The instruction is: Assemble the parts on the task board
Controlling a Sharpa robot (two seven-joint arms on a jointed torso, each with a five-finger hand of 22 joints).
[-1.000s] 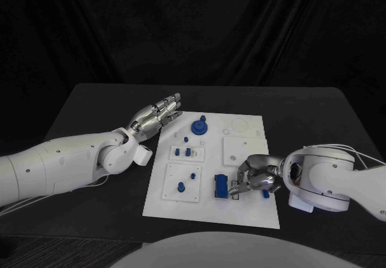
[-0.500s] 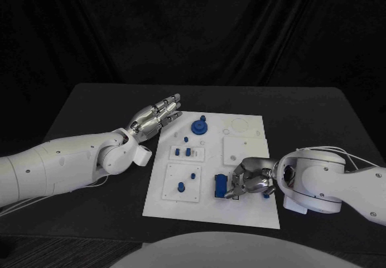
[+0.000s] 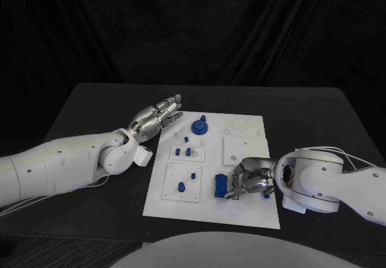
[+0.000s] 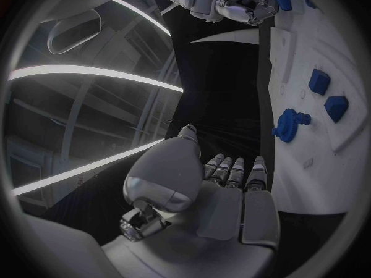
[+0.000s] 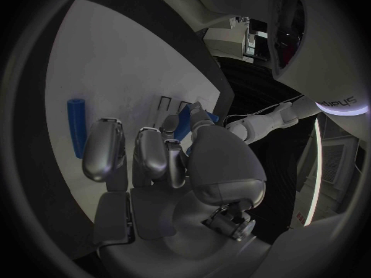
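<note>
While "sharp" reads on its arm, right hand (image 3: 251,181) pinches a blue part (image 3: 220,186); left hand (image 3: 157,116) lies spread.

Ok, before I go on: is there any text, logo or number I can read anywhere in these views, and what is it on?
"sharp", mirrored-looking and cut off by the picture's edge: on the white arm shell in the right wrist view.
Task board: no print that can be read; only outlines and recesses show.
Blue parts: no markings to be seen.
Left hand and right hand: no labels.
</note>
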